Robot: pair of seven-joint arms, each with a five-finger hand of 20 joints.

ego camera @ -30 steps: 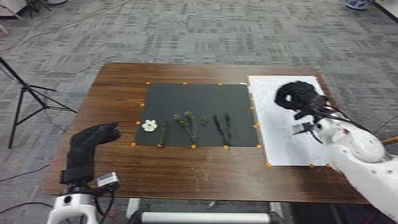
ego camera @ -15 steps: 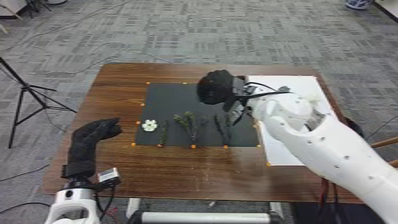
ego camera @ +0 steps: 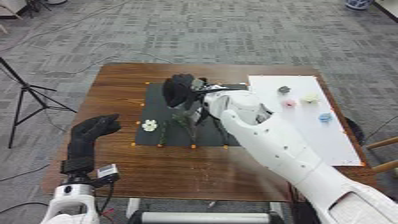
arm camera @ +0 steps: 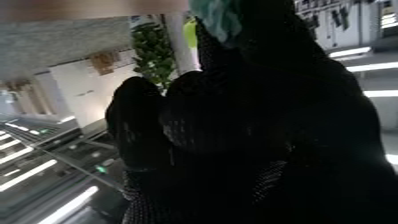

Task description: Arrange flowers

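Note:
My right hand [ego camera: 179, 91] is over the dark mat [ego camera: 160, 95] in the head view, above the upper ends of the green stems [ego camera: 184, 121]. In the right wrist view, my right hand [arm camera: 231, 110] is shut on a teal flower [arm camera: 220, 19], pinched at the fingertips. A white flower [ego camera: 149, 125] lies on the mat's left side, beside the stems; the right forearm partly covers the stems on the right. On the white sheet [ego camera: 306, 142] lie a pink flower [ego camera: 289, 103], a cream one [ego camera: 309, 98], a blue one [ego camera: 325, 117] and a grey-green one [ego camera: 284, 90]. My left hand [ego camera: 91, 131] hovers nearly closed left of the mat.
Small orange markers line the mat and sheet on the brown table [ego camera: 120, 90]. The right arm stretches across the sheet's near part. A black tripod [ego camera: 28, 90] stands on the floor to the left, and a wooden chair part [ego camera: 384, 166] is at the right edge.
My right hand has swung left from the white sheet to above the dark mat, uncovering the flowers on the sheet. The left hand has barely moved.

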